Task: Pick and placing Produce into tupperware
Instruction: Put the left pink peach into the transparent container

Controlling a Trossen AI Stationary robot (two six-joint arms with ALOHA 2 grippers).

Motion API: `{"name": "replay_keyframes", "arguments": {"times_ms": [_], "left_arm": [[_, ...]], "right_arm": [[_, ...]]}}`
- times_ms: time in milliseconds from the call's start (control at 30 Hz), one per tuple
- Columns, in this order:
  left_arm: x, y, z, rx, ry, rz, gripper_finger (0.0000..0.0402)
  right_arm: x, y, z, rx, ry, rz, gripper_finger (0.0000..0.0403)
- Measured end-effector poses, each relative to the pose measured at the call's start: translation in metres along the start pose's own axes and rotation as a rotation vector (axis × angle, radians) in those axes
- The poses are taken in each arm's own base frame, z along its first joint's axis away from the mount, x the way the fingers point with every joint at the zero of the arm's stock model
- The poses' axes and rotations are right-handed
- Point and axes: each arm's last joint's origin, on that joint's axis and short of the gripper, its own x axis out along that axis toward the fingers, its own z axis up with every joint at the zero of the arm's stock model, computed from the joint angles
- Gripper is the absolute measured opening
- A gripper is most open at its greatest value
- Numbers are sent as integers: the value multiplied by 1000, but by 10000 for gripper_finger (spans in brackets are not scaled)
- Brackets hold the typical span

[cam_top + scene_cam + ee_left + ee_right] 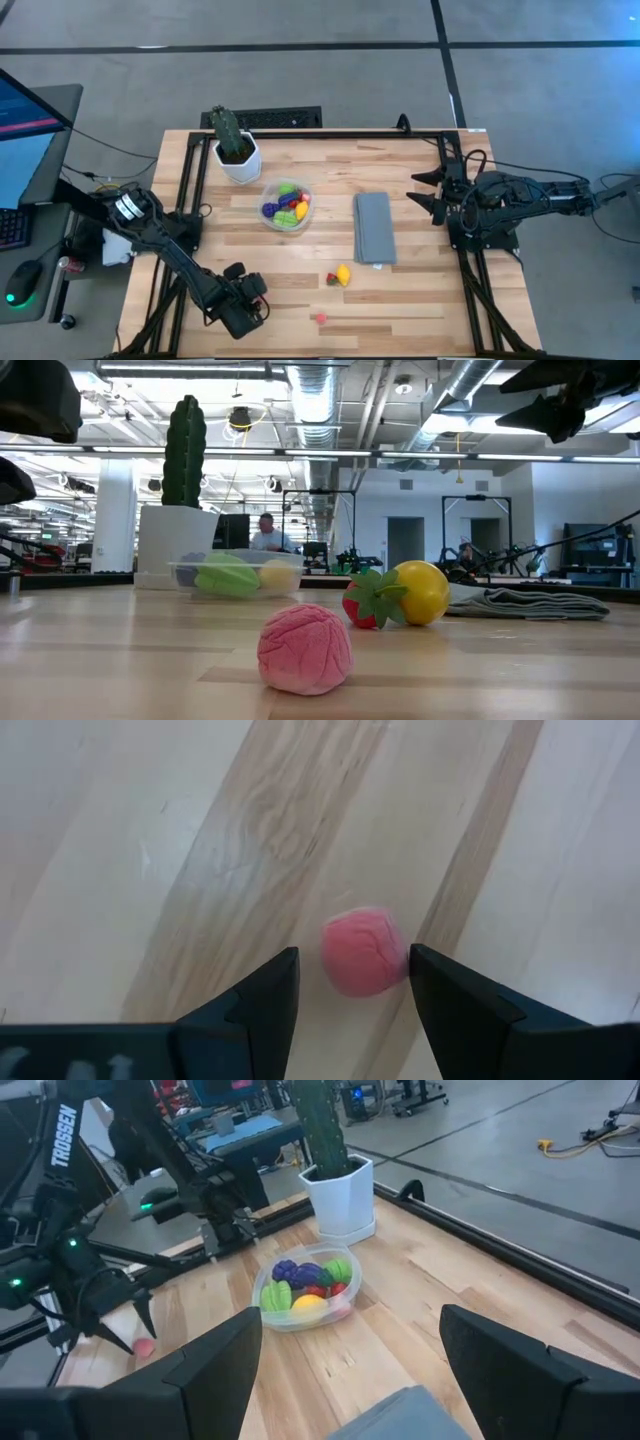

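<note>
Produce is my job here, and most of it already sits in the tupperware point(286, 205), near the table's centre, at about eleven o'clock from the middle of the board.

Working left to right: my left gripper point(252, 290) hangs low at roughly seven o'clock on the table, its fingers point(265, 1005) apart and straddling nothing yet. In its wrist view the pink toy ball point(364, 953) lies on bare wood just ahead of the fingertips, close to one finger. At three o'clock from the gripper, on the overhead view, that same pink piece point(320, 318) lies alone near the front edge.

Further right, a red strawberry point(331, 279) and a yellow lemon point(344, 273) touch each other beside the grey cloth point(374, 227). My right gripper point(430, 190) waits at the table's three o'clock edge, jaws wide and holding nothing.

My worry: the ball sits off-centre toward one finger. If I close from here, I judge that finger may nudge it first and roll it toward the front edge, since it is round and soft.
</note>
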Motion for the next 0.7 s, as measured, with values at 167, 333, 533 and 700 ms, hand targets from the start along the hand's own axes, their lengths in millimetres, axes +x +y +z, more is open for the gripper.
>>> {"name": "replay_keyframes", "arguments": {"times_ms": [167,333,533,700], "left_arm": [[0,0,0,6,-1,0,180],[0,0,1,0,-3,-1,180],[1,0,3,-7,-4,-2,149],[1,0,3,-9,-4,-2,103]], "right_arm": [[0,0,0,0,5,10,328],[0,0,-1,-3,11,8,328],[0,0,-1,-4,14,7,328],[0,0,-1,-6,17,6,328]]}}
